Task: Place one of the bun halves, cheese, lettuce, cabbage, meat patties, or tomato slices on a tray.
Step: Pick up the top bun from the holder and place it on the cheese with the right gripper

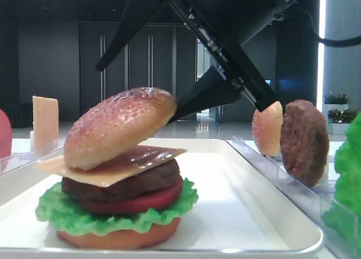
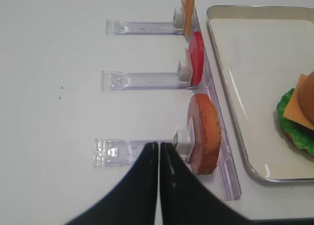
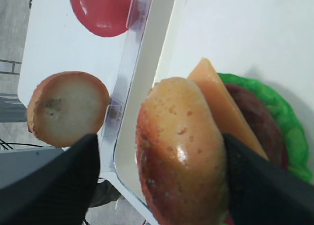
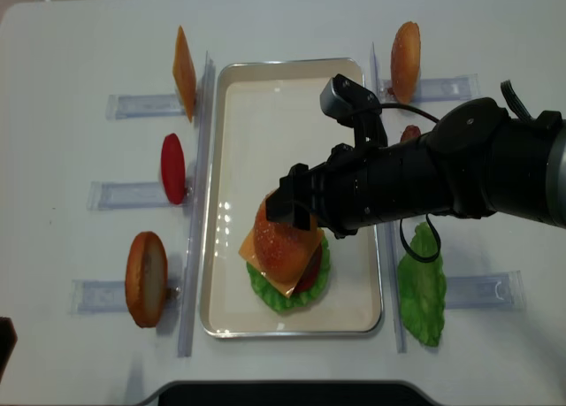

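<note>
The domed golden-brown top bun [image 3: 181,151] is straddled by the right gripper's [image 3: 159,178] parted black jaws; a straight lift would disturb the tilted bun.

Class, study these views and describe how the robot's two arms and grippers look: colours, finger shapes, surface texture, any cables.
The right gripper has matte black, wedge-shaped fingers with a finely textured surface. Its arm is thick, rounded and black, with a small grey camera module on top and thin black cables looping beside it. The left gripper is black too, with tapering pointed fingers.
</note>
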`<move>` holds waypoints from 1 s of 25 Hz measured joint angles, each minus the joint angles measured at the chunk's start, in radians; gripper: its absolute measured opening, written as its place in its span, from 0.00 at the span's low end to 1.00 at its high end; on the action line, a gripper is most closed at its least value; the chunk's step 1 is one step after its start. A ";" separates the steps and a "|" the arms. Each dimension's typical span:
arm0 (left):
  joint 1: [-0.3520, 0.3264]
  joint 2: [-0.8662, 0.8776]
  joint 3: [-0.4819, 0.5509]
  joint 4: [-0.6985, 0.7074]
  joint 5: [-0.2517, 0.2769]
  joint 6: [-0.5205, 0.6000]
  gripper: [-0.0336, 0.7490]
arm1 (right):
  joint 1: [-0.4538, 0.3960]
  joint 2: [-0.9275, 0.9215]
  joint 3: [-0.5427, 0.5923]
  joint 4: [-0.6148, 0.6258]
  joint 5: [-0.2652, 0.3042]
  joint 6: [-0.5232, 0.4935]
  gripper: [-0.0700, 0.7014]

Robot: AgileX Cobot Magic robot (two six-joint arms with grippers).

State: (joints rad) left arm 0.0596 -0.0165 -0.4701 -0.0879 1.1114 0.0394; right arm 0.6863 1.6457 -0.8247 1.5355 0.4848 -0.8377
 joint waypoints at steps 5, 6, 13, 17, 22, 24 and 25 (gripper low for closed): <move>0.000 0.000 0.000 0.000 0.000 0.000 0.04 | 0.000 0.000 0.000 -0.001 -0.026 0.000 0.74; 0.000 0.000 0.000 0.000 0.000 0.000 0.04 | 0.000 0.000 0.000 -0.002 -0.031 0.000 0.74; 0.000 0.000 0.000 0.000 0.000 0.000 0.04 | 0.000 0.000 0.000 -0.063 -0.045 0.041 0.77; 0.000 0.000 0.000 0.000 0.000 0.000 0.04 | 0.007 0.000 0.000 -0.076 -0.046 0.046 0.77; 0.000 0.000 0.000 0.000 0.000 0.000 0.04 | 0.020 0.000 0.000 -0.109 -0.057 0.057 0.77; 0.000 0.000 0.000 0.000 0.000 0.000 0.04 | 0.020 0.000 0.000 -0.138 -0.062 0.074 0.77; 0.000 0.000 0.000 0.000 0.000 0.000 0.04 | 0.020 0.000 0.000 -0.151 -0.066 0.083 0.77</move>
State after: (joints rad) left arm 0.0596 -0.0165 -0.4701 -0.0879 1.1114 0.0394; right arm 0.7064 1.6457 -0.8247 1.3841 0.4191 -0.7550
